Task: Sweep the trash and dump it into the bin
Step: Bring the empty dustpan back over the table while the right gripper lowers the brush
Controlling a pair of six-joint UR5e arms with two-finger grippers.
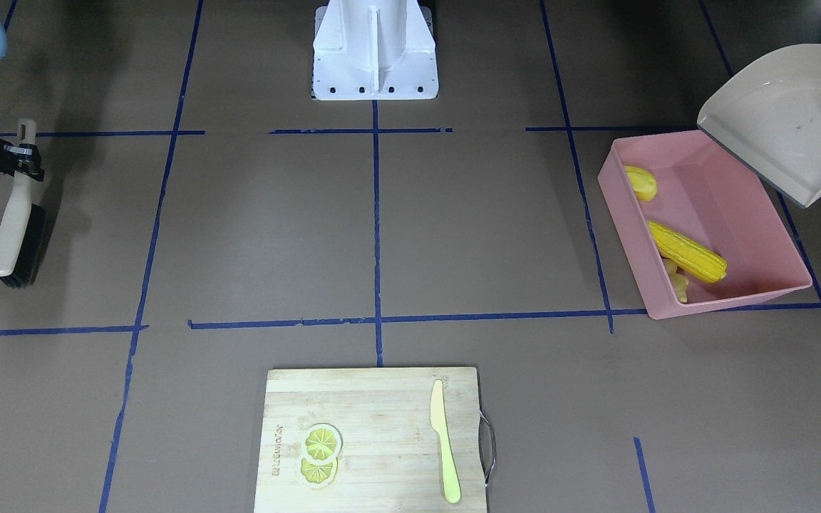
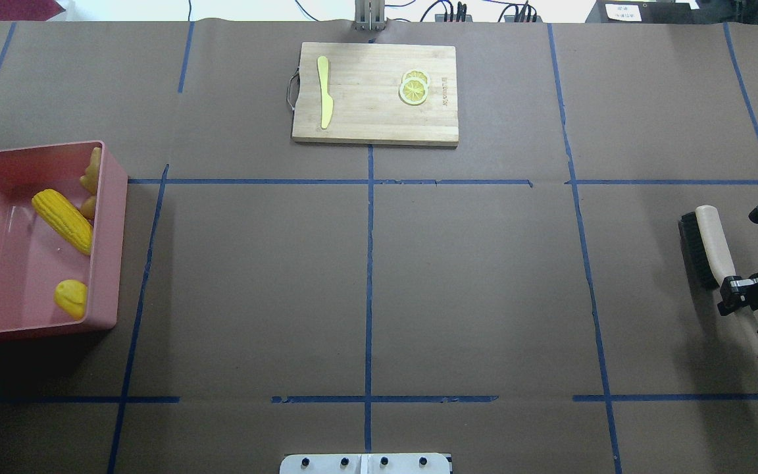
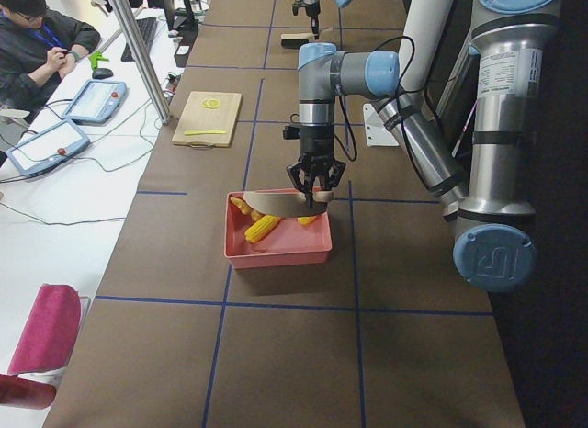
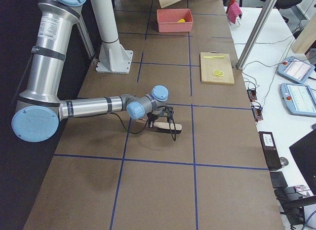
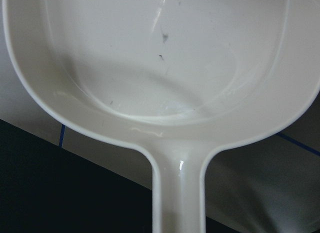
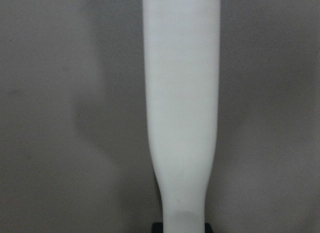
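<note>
Pink bin point(image 1: 738, 296) holds 3 trash pcs point(image 1: 688, 251), dustpan point(image 1: 788, 128) over rim, R tool point(image 1: 23, 158) clamps brush point(image 1: 15, 228), L tool point(image 3: 317, 191) holds dustpan.

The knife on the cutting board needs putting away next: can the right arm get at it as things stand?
Probably not yet. The right hand is shut on the brush, so it cannot grasp the knife until that is set down. Nothing stands over the knife itself.

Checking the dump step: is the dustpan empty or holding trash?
Empty. The dustpan shows a bare inside; the corn cob, potato piece and ginger root lie in the pink bin.
</note>
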